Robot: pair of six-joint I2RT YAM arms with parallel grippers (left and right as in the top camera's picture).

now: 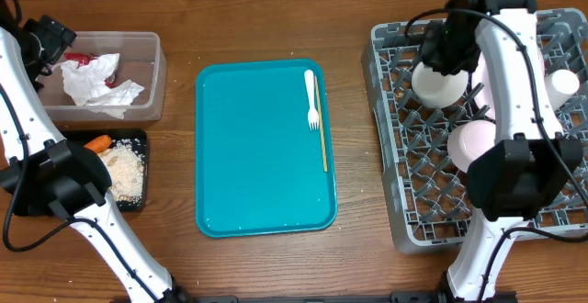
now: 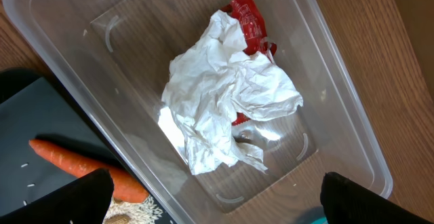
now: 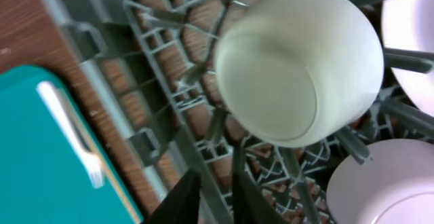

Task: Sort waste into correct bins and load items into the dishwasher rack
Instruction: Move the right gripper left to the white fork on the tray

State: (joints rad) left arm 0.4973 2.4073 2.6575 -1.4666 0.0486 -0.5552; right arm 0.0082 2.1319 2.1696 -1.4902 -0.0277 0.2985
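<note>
My left gripper (image 2: 217, 207) hangs open over the clear tub (image 2: 339, 102), holding nothing. The tub holds a crumpled white napkin (image 2: 224, 95) and a red wrapper (image 2: 247, 20). Beside it, the black tray (image 2: 41, 115) carries the carrot (image 2: 74, 159) and pale crumbs (image 2: 129, 214). My right gripper (image 3: 213, 197) is above the grey dishwasher rack (image 3: 156, 68), fingers nearly together and empty. A white bowl (image 3: 298, 61) lies upside down in the rack just beyond it, with a second bowl (image 3: 380, 183) close by. The white fork (image 1: 311, 96) and thin stick (image 1: 320, 124) lie on the teal tray (image 1: 257, 156).
The rack (image 1: 395, 156) fills the right side, with another white dish (image 1: 562, 83) at its far right. The clear tub (image 1: 152, 73) and black tray (image 1: 138, 136) stand at the left edge. Both arms rise from the table's front edge.
</note>
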